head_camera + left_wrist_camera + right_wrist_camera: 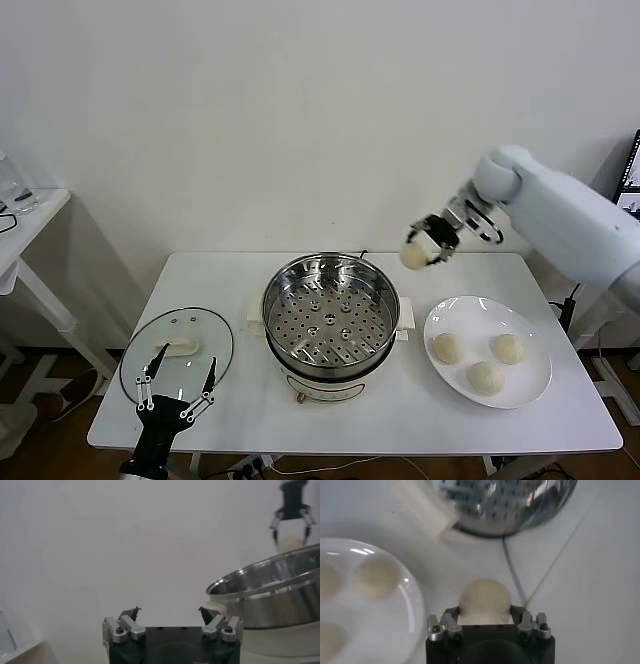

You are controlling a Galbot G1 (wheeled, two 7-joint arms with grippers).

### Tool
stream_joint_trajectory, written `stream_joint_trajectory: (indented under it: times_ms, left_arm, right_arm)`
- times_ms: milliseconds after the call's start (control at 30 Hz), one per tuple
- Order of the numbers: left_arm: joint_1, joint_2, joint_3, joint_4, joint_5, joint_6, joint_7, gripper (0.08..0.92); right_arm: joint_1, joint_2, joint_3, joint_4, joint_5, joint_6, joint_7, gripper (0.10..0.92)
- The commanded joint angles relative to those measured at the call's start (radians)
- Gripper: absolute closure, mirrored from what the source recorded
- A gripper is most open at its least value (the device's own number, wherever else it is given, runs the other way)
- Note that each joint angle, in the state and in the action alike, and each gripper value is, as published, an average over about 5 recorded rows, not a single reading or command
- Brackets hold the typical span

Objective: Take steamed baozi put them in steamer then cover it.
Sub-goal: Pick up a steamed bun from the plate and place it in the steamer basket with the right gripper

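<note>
Head view: right pincer (pixel 430 247) grips one baozi (pixel 414 256) aloft, just right of the empty steamer (pixel 331 312); left pincer (pixel 178 383) gapes wide over the cover (pixel 177 352).

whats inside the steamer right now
Only the bare perforated tray shows inside the steamer; no baozi on it. Whatever is below the tray is covered. One baozi is held in the right gripper, up beyond the plate, which holds three.
</note>
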Motion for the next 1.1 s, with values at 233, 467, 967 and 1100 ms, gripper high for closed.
stream_joint_trajectory:
  times_ms: [233,467,967,1100]
  left_arm:
    - [-0.003,0.0,-0.006,0.002,-0.003,-0.011,-0.001,0.177]
    - [-0.01,-0.001,-0.005,0.0,-0.006,-0.01,-0.002,0.177]
    - [-0.014,0.002,-0.011,0.006,-0.009,-0.019,-0.007,0.177]
    - [-0.014,0.001,-0.012,0.006,-0.008,-0.014,-0.014,0.177]
  right_arm:
    - [0.072,0.179,-0.116,0.115,-0.057,0.148,-0.019,0.33]
    - [0.009,0.236,-0.124,0.076,-0.127,0.134,-0.019,0.33]
    - [-0.094,0.297,-0.105,-0.009,-0.226,0.125,-0.005,0.33]
    - [-0.115,0.313,-0.09,-0.029,-0.253,0.131,0.002,0.33]
